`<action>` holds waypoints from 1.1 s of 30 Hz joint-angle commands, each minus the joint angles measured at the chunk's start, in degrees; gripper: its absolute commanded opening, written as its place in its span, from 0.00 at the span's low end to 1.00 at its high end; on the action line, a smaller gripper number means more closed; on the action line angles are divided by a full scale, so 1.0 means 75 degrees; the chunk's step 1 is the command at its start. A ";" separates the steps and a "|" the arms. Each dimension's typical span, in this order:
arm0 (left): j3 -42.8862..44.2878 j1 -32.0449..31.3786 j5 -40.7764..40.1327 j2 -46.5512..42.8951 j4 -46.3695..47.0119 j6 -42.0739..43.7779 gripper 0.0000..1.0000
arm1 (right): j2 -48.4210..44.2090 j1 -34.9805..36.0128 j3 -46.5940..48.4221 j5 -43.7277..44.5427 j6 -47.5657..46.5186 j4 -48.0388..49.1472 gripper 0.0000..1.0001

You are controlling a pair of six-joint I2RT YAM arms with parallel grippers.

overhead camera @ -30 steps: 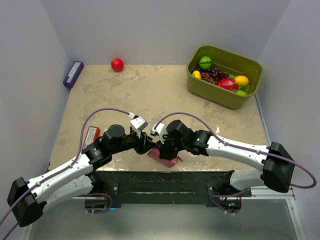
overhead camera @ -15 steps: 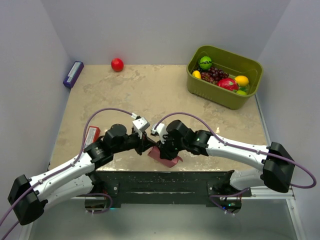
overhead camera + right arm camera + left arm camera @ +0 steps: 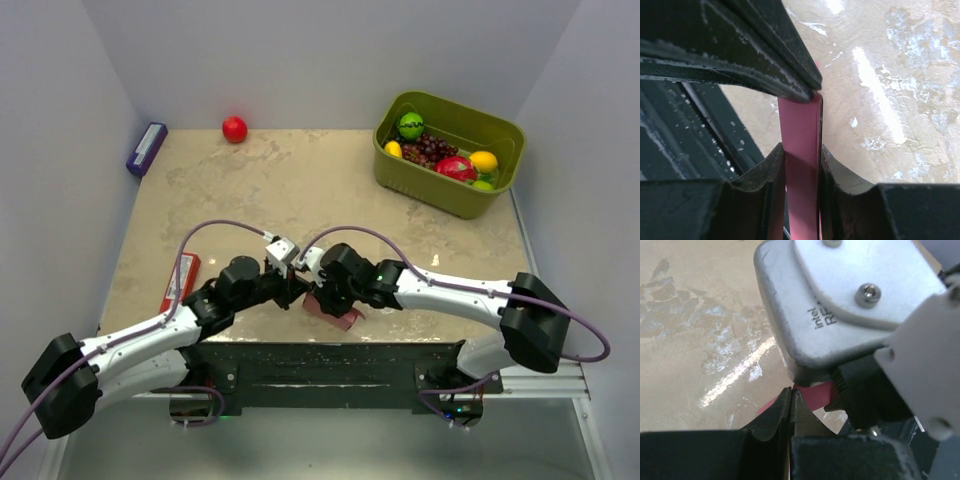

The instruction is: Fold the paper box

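Top view: the paper box [image 3: 338, 313], pink, sits well apart from the green basket [image 3: 440, 203], down toward the arm bases and left of it, at the near edge of the surface [image 3: 300, 190]. Both arms meet over it. The left gripper [image 3: 298, 291] and the right gripper [image 3: 317, 296] are just beside each other, at the box's upper edge. The red packet [image 3: 181, 281] lies further from the basket than the box. A red ball [image 3: 234, 129] is level with the basket and well left of it. A purple box [image 3: 146, 148] is further left again, by the wall.

Left wrist view: the left gripper [image 3: 790, 407] has its fingers [image 3: 771, 422] pressed together with no gap. A bit of the pink paper box [image 3: 816, 392] shows just past the tips. Whether a thin edge is nipped between them cannot be told. The grey camera housing [image 3: 840, 310] of the other arm fills the upper right, very close.

Right wrist view: the right gripper [image 3: 802, 172] has its fingers [image 3: 769, 182] narrow, clamped on an upright strip of the paper box [image 3: 800, 127]. Both pads touch the pink card. Black parts [image 3: 740, 50], probably the left arm's fingers, touch the strip's top end.
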 commanded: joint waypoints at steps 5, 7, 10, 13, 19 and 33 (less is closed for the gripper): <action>-0.0729 -0.0114 -0.0788 0.0063 0.1124 -0.0227 0.00 | 0.0334 -0.0094 0.0448 0.1744 0.0212 0.0418 0.11; -0.0835 -0.0114 -0.0800 0.0063 0.1230 -0.0192 0.00 | 0.0311 -0.0094 0.0425 0.1791 0.0270 0.0429 0.27; -0.0882 -0.0126 -0.0847 0.0063 0.1218 -0.0086 0.00 | 0.0182 -0.0094 0.0319 0.1803 0.0318 0.0464 0.37; -0.0835 -0.0126 -0.0940 0.0110 0.1125 0.0031 0.00 | 0.0007 -0.0094 0.0190 0.1792 0.0353 0.0488 0.43; -0.0683 -0.0126 -0.1069 0.0192 0.0973 0.0207 0.00 | -0.0274 -0.0094 -0.0056 0.1862 0.0388 0.0429 0.45; -0.0600 -0.0488 -0.1559 0.0590 0.1393 -0.0214 0.00 | -0.0299 -0.0083 -0.0278 0.1897 0.0411 0.0581 0.16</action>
